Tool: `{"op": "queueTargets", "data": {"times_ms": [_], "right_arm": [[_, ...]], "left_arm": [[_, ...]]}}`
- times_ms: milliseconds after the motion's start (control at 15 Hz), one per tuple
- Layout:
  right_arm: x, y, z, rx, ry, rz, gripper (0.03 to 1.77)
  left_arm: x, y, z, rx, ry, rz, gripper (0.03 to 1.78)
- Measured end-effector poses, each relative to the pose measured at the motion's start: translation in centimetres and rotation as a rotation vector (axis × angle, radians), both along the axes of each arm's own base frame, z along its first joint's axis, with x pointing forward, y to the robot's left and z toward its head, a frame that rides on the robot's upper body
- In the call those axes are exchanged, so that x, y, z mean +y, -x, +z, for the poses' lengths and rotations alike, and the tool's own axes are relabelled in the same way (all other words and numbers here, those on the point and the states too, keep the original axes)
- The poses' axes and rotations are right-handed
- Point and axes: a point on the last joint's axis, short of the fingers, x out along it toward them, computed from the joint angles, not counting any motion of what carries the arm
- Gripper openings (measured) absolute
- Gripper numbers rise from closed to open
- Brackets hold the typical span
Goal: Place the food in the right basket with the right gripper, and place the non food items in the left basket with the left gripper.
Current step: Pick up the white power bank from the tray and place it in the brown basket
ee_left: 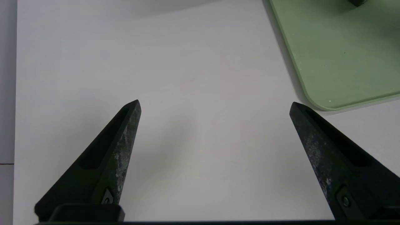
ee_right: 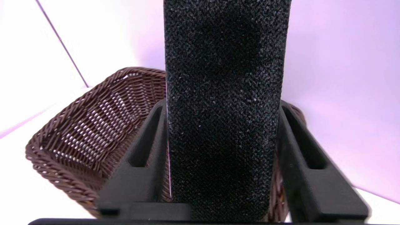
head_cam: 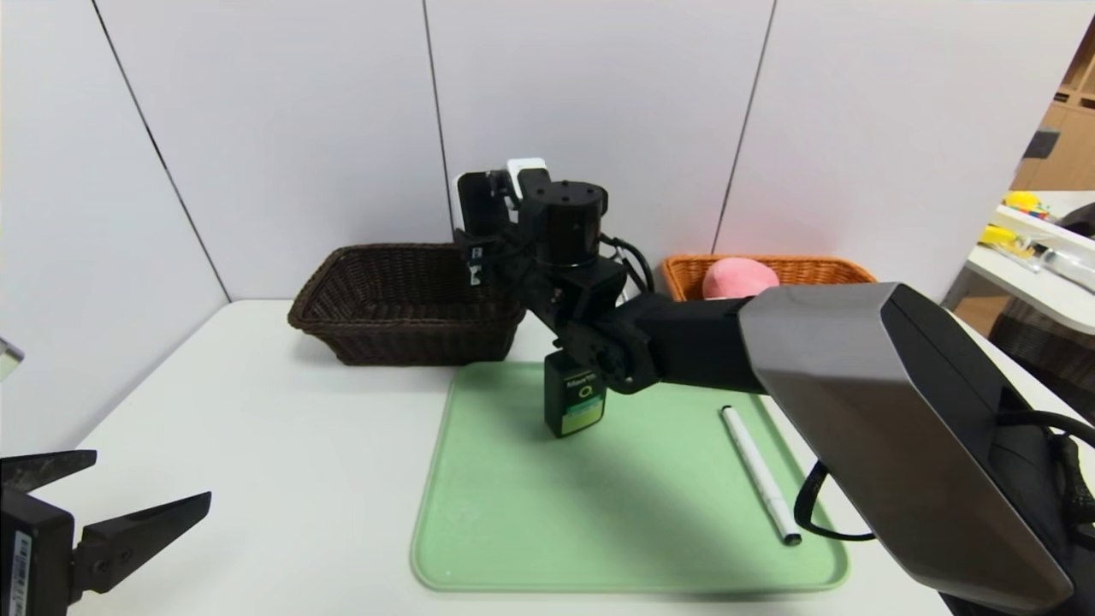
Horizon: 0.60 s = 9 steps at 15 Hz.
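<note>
My right gripper [ee_right: 223, 104] reaches across to the right end of the dark brown left basket [head_cam: 402, 299] [ee_right: 78, 134]. The black-topped white eraser [head_cam: 489, 201] [ee_right: 223, 93] stands between its jaws, gripped on each side. The pink peach [head_cam: 740, 278] lies in the orange right basket [head_cam: 821, 269]. A black box stands on the green tray [head_cam: 530, 530], partly hidden by my right arm. The white marker [head_cam: 760, 475] lies on the tray's right side. My left gripper [head_cam: 152, 477] [ee_left: 215, 104] hangs open over bare table at the near left.
My right forearm [head_cam: 898, 411] crosses the tray's right side and back, above the marker and the box. White wall panels stand close behind both baskets. A corner of the tray [ee_left: 337, 53] lies just beyond my left gripper. A cluttered side table [head_cam: 1044, 257] stands at far right.
</note>
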Motion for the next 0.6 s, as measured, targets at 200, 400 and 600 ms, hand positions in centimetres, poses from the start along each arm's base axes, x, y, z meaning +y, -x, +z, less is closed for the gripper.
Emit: {"op": "queueTargets", "data": {"times_ms": [200, 400, 600], "right_arm": [[0.10, -0.16, -0.54, 0.005, 0.008, -0.008, 1.27], [0.40, -0.01, -0.74, 0.005, 0.013, -0.001, 1.41], [0.17, 0.16, -0.03, -0.001, 0.007, -0.005, 1.50]], "left_arm": [[-0.02, -0.04, 0.04, 0.000, -0.001, -0.001, 1.69], [-0.04, -0.10, 0.06, -0.002, 0.000, -0.002, 1.69], [-0.10, -0.25, 0.21, -0.007, 0.001, -0.002, 1.69]]}}
